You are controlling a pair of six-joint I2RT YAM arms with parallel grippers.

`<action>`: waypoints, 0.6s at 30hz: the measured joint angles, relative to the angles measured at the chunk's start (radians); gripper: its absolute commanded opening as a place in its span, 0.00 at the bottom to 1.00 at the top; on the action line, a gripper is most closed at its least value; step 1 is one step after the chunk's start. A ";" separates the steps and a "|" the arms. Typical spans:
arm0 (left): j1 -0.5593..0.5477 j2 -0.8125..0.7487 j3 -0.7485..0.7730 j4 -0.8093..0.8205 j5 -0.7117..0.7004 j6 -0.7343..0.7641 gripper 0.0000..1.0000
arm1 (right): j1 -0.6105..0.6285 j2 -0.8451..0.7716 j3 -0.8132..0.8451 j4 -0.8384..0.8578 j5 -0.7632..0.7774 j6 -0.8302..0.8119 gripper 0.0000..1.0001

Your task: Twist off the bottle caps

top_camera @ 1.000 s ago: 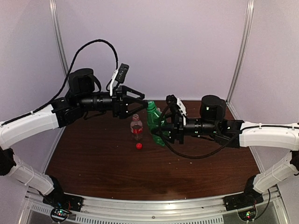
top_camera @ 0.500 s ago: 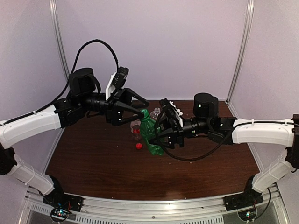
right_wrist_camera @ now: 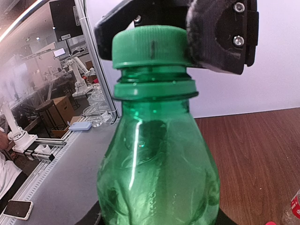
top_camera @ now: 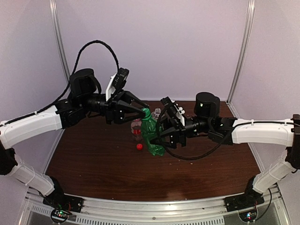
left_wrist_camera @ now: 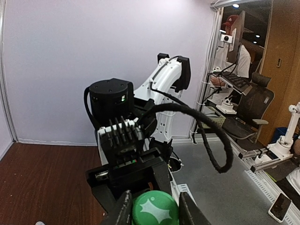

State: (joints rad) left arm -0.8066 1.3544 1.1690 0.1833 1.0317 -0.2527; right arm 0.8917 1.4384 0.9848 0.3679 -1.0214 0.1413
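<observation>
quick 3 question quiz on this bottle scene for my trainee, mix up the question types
1. True or false: the green cap is off the green bottle.
2. The left pincer grips: A the green cap, B the bottle's base, C nothing.
3. Fill in: the loose cap lying on the table is ___.
Key: 1 false; 2 A; 3 red.

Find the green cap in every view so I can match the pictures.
Top external: green cap at centre, on the bottle.
Left wrist: green cap at bottom centre.
Right wrist: green cap at top centre.
Shared landmark: the left gripper, its fingers flanking the green cap.
</observation>
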 measured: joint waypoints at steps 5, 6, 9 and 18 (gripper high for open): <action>0.000 0.000 -0.001 0.006 -0.019 -0.011 0.22 | -0.002 0.000 0.000 0.001 0.016 0.000 0.42; 0.000 0.000 -0.001 0.006 -0.027 -0.016 0.20 | -0.003 0.000 0.000 0.000 0.025 -0.002 0.41; 0.004 0.000 -0.001 0.006 -0.089 -0.051 0.17 | -0.006 -0.011 0.000 -0.018 0.094 -0.011 0.42; -0.058 -0.001 0.030 -0.080 -0.566 -0.216 0.15 | -0.006 -0.040 0.000 -0.083 0.443 -0.035 0.38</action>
State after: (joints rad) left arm -0.8650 1.3533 1.1988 0.1032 0.4660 -0.4690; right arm 0.8860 1.3979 0.9844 0.2852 -0.5781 0.1062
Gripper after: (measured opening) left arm 0.290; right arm 0.513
